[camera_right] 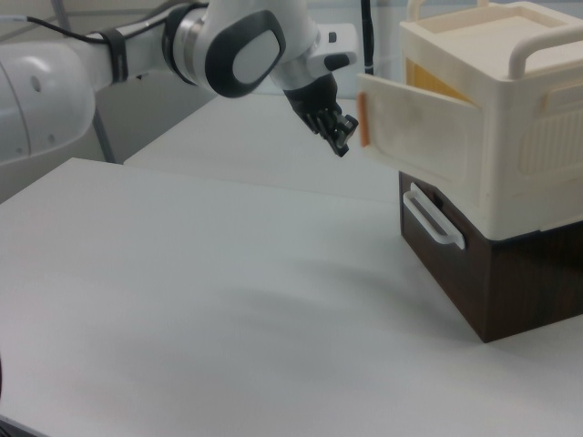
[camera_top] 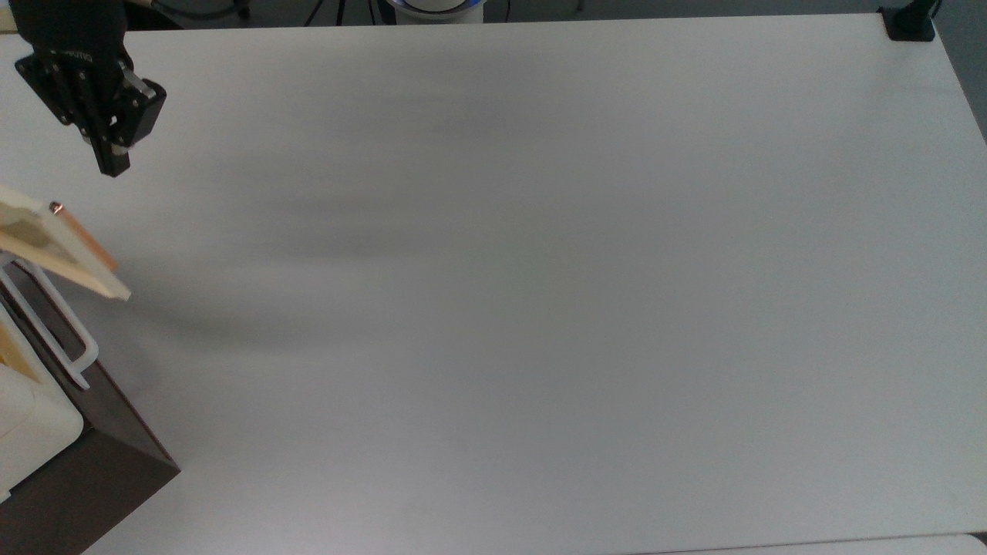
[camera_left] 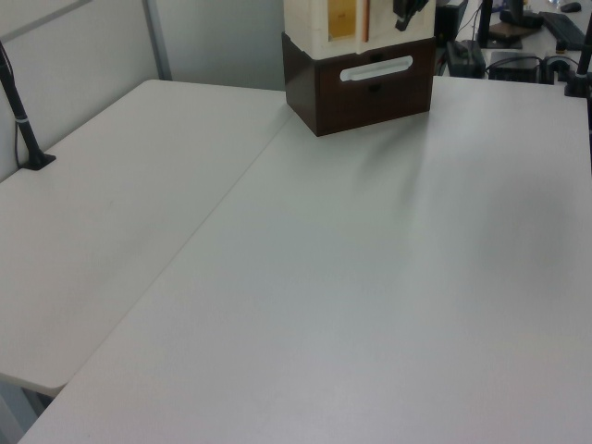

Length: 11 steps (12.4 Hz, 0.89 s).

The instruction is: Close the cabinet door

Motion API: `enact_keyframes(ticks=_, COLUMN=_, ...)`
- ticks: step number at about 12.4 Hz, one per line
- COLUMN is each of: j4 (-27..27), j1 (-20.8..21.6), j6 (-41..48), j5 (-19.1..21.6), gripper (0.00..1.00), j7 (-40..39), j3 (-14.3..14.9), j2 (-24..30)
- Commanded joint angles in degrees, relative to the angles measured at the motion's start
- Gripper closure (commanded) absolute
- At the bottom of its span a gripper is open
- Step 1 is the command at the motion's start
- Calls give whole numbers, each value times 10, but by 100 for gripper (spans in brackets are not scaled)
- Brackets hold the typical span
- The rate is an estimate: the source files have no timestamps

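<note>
The cabinet door (camera_right: 421, 127) is a cream panel with an orange strip on its free edge, standing ajar at an angle from the cream cabinet (camera_right: 519, 109). In the top view the cabinet door (camera_top: 58, 250) slants out at the far left. In the left view the cabinet door (camera_left: 364, 18) appears edge-on as an orange line. My gripper (camera_right: 341, 143) hangs shut and holding nothing just off the door's free edge, on the right view's left; I cannot tell whether it touches. The gripper (camera_top: 114, 163) sits above the door in the top view, and the gripper (camera_left: 404, 14) is beside the cabinet front.
The cream cabinet stands on a dark brown drawer (camera_right: 496, 273) with a white bar handle (camera_right: 433, 218). The white table (camera_top: 540, 270) stretches wide to the top view's right. A black clamp post (camera_top: 910, 23) sits at its far corner, another black post (camera_left: 23, 120) on the side table.
</note>
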<state>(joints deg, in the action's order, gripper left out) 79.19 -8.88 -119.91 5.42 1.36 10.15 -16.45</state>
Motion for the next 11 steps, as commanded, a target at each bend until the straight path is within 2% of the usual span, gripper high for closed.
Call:
enact_keyframes(ticks=1, j4=4, j1=6, j6=-116, j5=3, gripper=91, j7=87, j3=1, j2=-27)
enact_keyframes(ticks=7, j4=3, j1=22, j6=-251, j5=-6, gripper=90, j7=159, j3=2, j2=-69)
enact_keyframes(ticks=11, j4=-35, j1=19, j6=-332, j5=-7, gripper=90, j7=173, j3=5, j2=-117)
